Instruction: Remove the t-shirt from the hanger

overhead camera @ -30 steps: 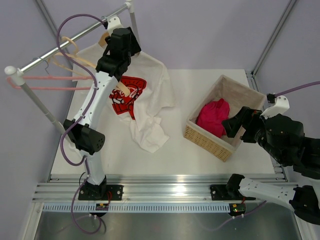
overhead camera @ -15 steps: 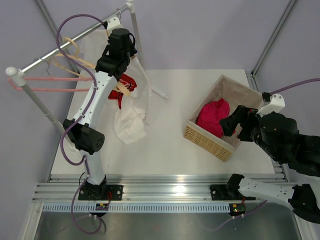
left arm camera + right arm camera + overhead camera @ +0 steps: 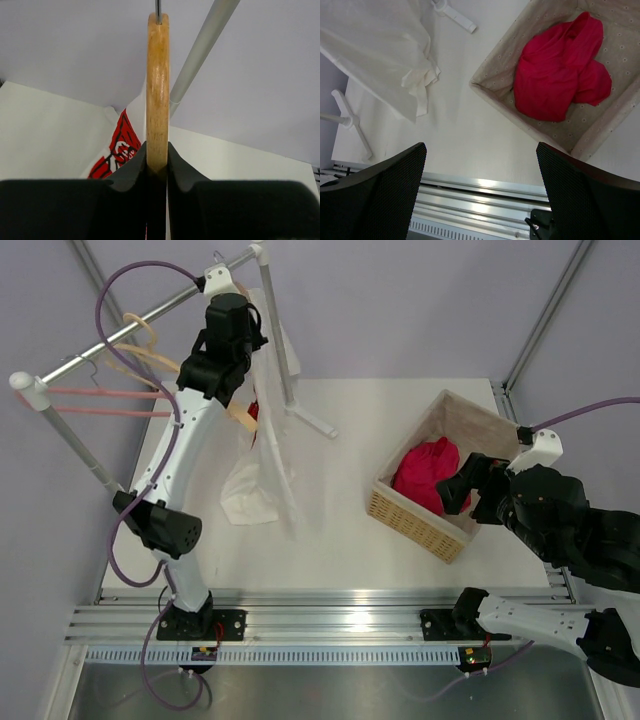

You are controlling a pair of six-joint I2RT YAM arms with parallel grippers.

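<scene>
My left gripper [image 3: 157, 150] is shut on the honey-tan wooden hanger [image 3: 157, 90], whose edge stands upright between the jaws. Its metal hook [image 3: 158, 7] runs out of the top of the left wrist view. In the top view the left gripper [image 3: 236, 390] is high up by the rack rail. The white t-shirt [image 3: 268, 455] hangs below it edge-on, its red graphic [image 3: 120, 145] partly showing and its lower end bunched on the table. My right gripper [image 3: 480, 147] is open and empty, hovering at the basket's near right corner, as the top view [image 3: 470, 488] shows.
A wicker basket [image 3: 445, 532] on the right holds a red cloth [image 3: 425, 475]. The clothes rack's rail [image 3: 110, 345] carries a paler wooden hanger [image 3: 140, 355] and a thin pink hanger [image 3: 95, 400]. The rack's foot [image 3: 310, 425] lies on the table behind the shirt.
My left gripper has closed on the hanger and risen toward the rail. The t-shirt went from hanging face-on to hanging edge-on. The right arm shifted slightly.
</scene>
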